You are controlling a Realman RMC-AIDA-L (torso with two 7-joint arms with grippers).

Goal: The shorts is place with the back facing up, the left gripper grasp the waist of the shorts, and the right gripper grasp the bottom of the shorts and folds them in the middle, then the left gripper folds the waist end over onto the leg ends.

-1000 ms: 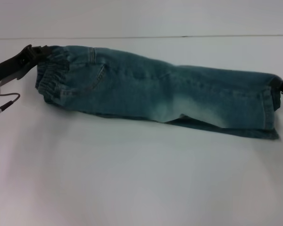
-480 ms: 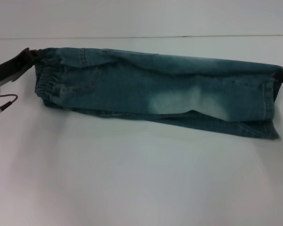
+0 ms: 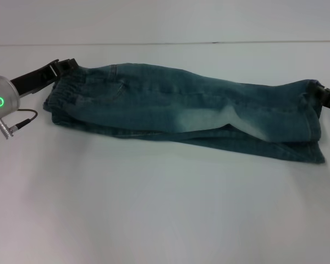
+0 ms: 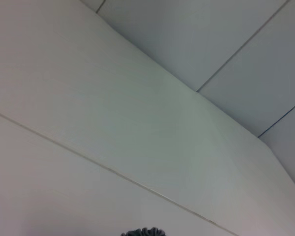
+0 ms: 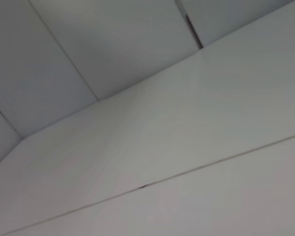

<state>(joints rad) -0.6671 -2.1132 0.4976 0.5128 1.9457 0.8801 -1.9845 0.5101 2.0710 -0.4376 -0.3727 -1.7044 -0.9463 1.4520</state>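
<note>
The blue denim shorts lie folded lengthwise across the white table, waist at the left and leg ends at the right. At the far upper corner of the elastic waist, my left gripper is shut on the fabric. My right gripper is shut on the far corner of the leg ends. The top layer sags slightly between the two grippers, and the lower layer shows along the near edge. A sliver of the gathered waist shows in the left wrist view.
The left arm's silver wrist with a green ring light and a cable sits at the left edge. The table's far edge meets a pale wall. The right wrist view shows only wall and table surface.
Both grippers have moved inward, the left one also slightly down. The stretched top layer has gone slack and settled lower onto the table.
</note>
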